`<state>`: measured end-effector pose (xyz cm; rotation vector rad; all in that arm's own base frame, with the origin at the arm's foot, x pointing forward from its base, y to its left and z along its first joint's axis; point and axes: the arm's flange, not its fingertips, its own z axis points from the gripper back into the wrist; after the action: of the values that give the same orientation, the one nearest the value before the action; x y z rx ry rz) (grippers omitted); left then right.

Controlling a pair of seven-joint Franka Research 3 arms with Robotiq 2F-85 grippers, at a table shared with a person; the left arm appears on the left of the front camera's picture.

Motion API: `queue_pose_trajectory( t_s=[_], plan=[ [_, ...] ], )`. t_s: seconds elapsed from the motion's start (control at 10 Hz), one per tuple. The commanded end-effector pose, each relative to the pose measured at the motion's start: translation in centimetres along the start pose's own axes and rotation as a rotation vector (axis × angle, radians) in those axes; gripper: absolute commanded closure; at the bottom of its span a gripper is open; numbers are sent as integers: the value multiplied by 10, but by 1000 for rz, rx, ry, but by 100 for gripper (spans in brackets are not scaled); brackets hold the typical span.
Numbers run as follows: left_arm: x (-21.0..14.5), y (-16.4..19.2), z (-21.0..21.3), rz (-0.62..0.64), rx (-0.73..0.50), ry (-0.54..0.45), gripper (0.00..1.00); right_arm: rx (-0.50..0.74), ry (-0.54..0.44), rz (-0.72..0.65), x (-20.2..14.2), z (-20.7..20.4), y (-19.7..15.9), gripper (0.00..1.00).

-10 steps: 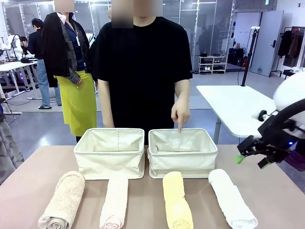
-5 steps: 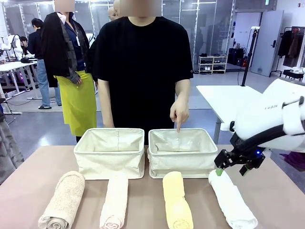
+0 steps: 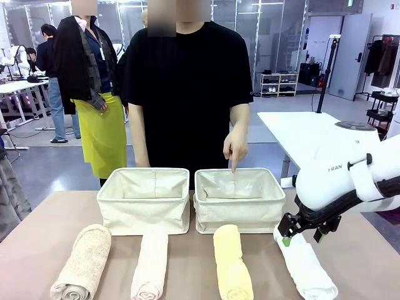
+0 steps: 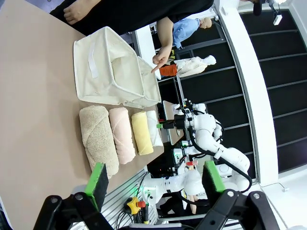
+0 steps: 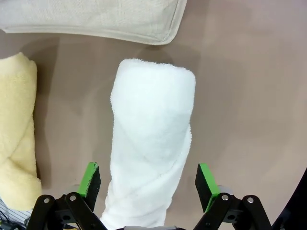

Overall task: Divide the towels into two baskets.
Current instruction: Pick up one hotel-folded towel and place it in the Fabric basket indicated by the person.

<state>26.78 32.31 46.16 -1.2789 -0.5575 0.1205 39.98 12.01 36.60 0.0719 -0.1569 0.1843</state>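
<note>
Four rolled towels are counted on the bench, laid side by side in one row on the robot's side of two baskets. From the robot's left these are the tan towel, the cream towel, the yellow towel and the white towel. Each is laid lengthwise, with its long axis running from the robot's edge toward the baskets. The row is slightly fanned: the near end of the tan towel is angled out to the left, that of the white towel out to the right. Rolled ends are turned toward the robot.

The left basket and the right basket are set just beside each other, long sides facing the row. As far as their open tops show, nothing is held in either. The person's hand is held over the far rim of the right basket, one finger pointed down into it.

The right gripper is seen low over the far end of the white towel. From its wrist camera the jaws are spread wide with the towel lying between the two green pads – nothing is gripped, and contact cannot be told. The left gripper is held clear of the towels, jaws fully apart and empty.
</note>
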Motion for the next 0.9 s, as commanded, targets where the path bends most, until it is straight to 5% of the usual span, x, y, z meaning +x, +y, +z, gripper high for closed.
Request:
queue_pose_trajectory(
  t_s=[0.0, 0.5, 0.8],
  plan=[
    [-1, -1, 3, -5, -7, -7, 0, -37, -2, -11, -60, -25, 11, 0],
    [-1, -1, 3, -5, -7, -7, 0, -67, 26, 17, -67, -53, 17, 0],
    [-1, -1, 3, -5, -7, -7, 0, -65, 13, 15, -67, -60, 13, 25]
  ],
)
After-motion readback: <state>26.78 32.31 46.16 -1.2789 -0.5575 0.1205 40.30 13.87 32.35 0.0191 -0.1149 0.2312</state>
